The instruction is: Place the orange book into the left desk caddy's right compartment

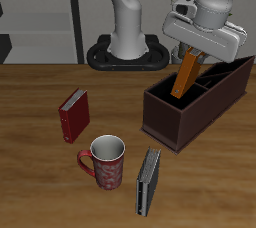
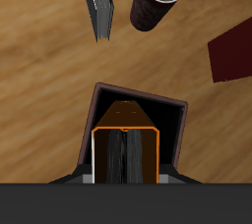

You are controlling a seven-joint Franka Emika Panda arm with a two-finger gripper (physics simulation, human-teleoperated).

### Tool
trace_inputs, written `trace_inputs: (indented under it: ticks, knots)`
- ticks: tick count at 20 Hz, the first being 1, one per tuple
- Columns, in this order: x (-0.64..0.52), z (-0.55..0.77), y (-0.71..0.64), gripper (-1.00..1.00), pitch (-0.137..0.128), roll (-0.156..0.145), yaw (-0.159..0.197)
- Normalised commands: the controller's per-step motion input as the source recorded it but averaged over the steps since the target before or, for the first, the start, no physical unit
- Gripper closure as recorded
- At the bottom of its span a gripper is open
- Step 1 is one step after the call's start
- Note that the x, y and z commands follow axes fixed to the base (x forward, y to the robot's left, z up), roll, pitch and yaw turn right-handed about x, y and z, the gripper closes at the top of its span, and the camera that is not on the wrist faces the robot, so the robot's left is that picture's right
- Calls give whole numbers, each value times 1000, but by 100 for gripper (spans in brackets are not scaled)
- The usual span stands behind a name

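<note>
The orange book [image 1: 187,73] is held tight in the gripper [image 1: 196,56], tilted, just above the left desk caddy [image 1: 190,107]. Its low end hangs over one of the box's open parts. The dark red book [image 1: 72,115], mug [image 1: 104,161] and dark grey book [image 1: 148,181] sit well apart on the table [image 1: 40,177].

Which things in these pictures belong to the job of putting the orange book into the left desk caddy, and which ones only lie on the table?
Belong to the job:
- orange book, held tilted over the caddy
- left desk caddy
- gripper, shut on the book

Only lying about:
- dark red book, standing
- mug
- dark grey book, beside the mug
</note>
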Motion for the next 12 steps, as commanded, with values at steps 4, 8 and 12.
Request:
trace_inputs:
  ticks: [4,8,12]
  knots:
    - [26,-185,-34,100,19,-11,-3]
    - [37,-243,-11,100,11,9,12]
    - [-64,-347,48,100,12,12,18]
